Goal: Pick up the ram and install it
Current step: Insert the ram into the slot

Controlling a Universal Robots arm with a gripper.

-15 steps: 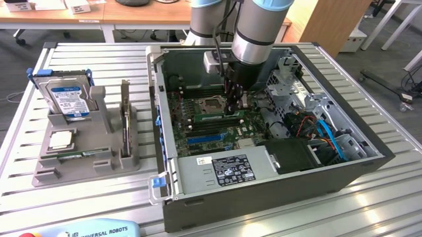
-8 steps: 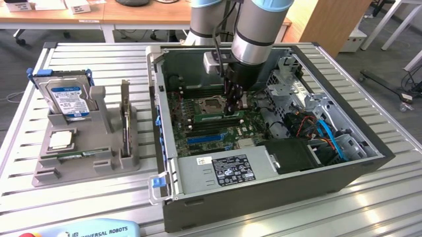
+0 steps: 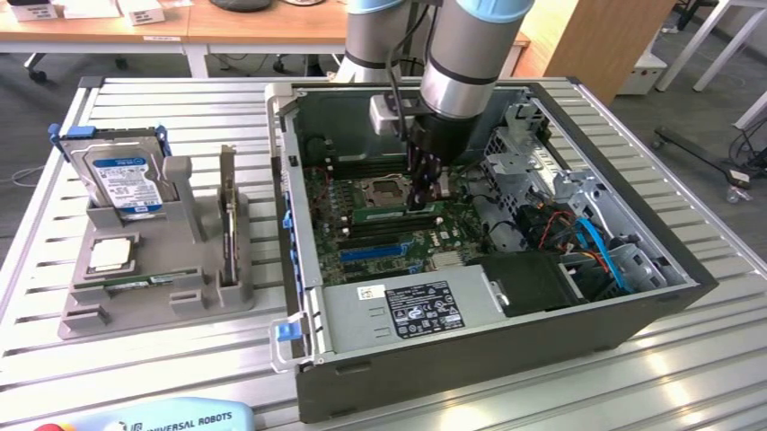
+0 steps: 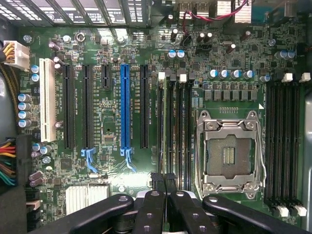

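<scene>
Exterior view: the open computer case lies on the slatted counter, toward the edge on the exterior view's right. The arm reaches down into it. The claw is pinched narrow on the ram, which stands on its long edge at the memory slots just beside the processor socket. Whether it is fully seated I cannot tell.

Wrist view: the black fingers meet over a thin edge-on strip, the ram. It runs along the slots between the blue expansion slot and the open socket.

I judge the stick to be light and stiff, but thin and easily cracked if bent or twisted. Its flat faces are smooth and could slip sideways in a loose pinch. The best hold is mid-length on the upper long edge, gripping across the board's thickness and clear of the contact edge.
</scene>
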